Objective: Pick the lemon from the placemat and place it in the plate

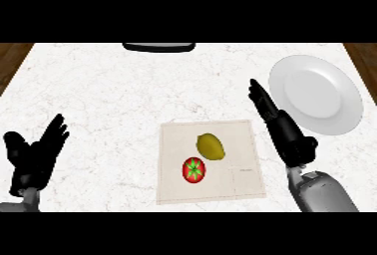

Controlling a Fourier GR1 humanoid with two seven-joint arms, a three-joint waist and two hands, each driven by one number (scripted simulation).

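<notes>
Presently the yellow oval lemon (211, 147) lies on the pale beige cloth placemat (243, 179), just above a red tomato with a green star-shaped top (194, 169). My right hand (283, 129) hovers between placemat and round white plate (316, 94), fingers straight, holding nothing. My left hand (33, 154) hovers spread at the white marble counter's (95, 89) left edge.

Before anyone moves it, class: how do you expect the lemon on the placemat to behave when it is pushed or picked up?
The lemon is a smooth oval, so a push would probably roll it, perhaps into the tomato close beside it. Its rounded skin may slip between fingers. The thin placemat lies flat and would likely not stop it.
</notes>
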